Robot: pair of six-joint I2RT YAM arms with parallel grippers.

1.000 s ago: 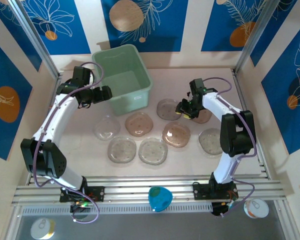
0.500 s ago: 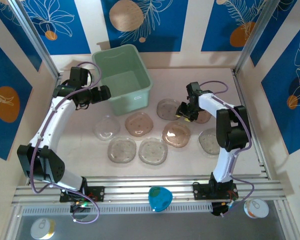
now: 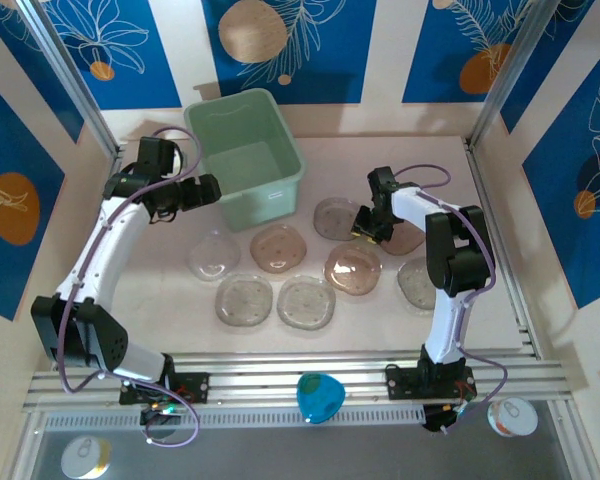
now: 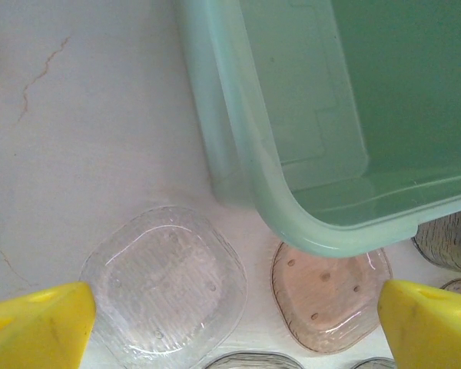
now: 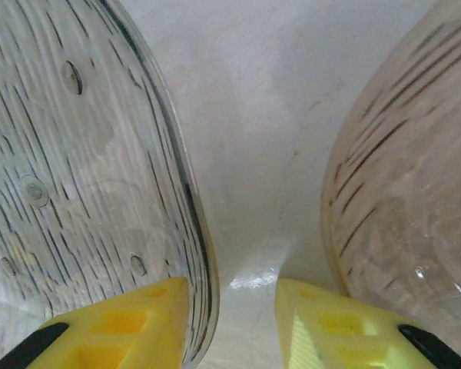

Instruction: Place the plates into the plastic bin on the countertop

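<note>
Plates (image 3: 306, 302), eight by count, lie flat on the countertop (image 3: 380, 160) in the overhead view, in a loose band near and to the right of the plastic bin (image 3: 245, 150). The bin stands at the far left of the surface, its green floor in plain sight. The left gripper (image 3: 206, 190) hangs just beside the bin's near left corner, jaws spread wide and holding nothing. The right gripper (image 3: 366, 224) sits low between two plates at the far right of the group, a grey plate (image 3: 335, 217) on its left and a brownish plate (image 3: 405, 232) on its right; from this height its jaws cannot be read. Seen from the left wrist, the bin's rounded corner takes up the upper right. A clear plate (image 4: 165, 280) lies on the countertop near the bin's corner. A pinkish plate (image 4: 330, 288) lies to the right of the clear one, its far edge hidden by the bin's rim. The yellow fingertips (image 4: 34, 327) sit at the two bottom corners, well apart. Seen from the right wrist, the yellow fingertips (image 5: 115, 323) stand partly apart, close to the surface, pinching nothing, with a strip of bare countertop running between them. The grey plate's ribbed rim lies just inside the left fingertip, and the brownish plate curves away on the right.
</note>
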